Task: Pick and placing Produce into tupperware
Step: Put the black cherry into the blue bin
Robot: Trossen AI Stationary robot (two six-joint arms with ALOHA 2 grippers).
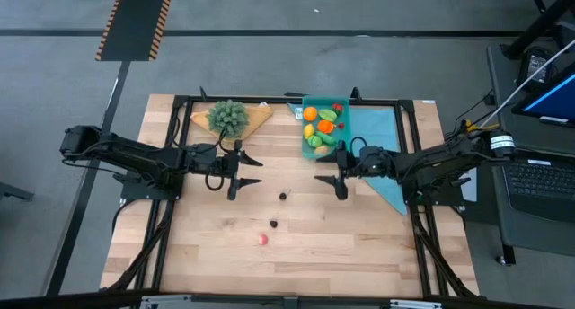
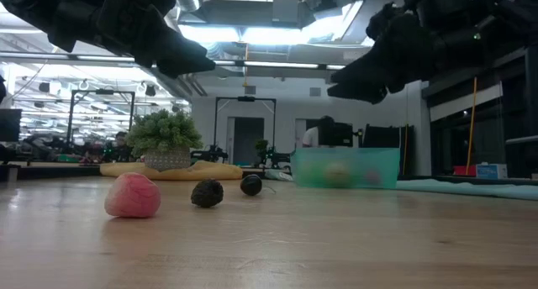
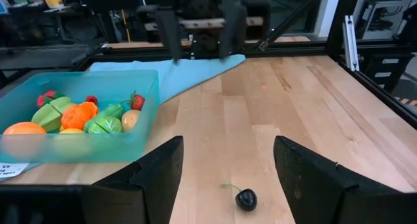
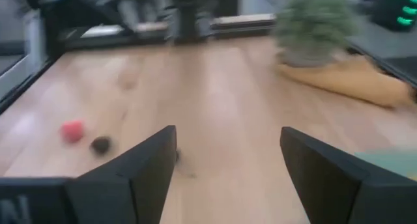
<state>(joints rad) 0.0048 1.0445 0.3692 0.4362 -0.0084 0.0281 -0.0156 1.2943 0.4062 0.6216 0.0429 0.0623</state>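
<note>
No legible writing. Left gripper (image 1: 244, 172) and right gripper (image 1: 334, 173) open, empty, above table (image 1: 359, 246). Tupperware (image 1: 312, 151) far; three produce pieces (image 1: 263, 240) loose between.

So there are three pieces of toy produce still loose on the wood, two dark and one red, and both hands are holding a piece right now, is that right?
Not quite. The two dark pieces and the red piece do lie loose on the table, but the high view shows the left hand and right hand open and empty above it.
</note>
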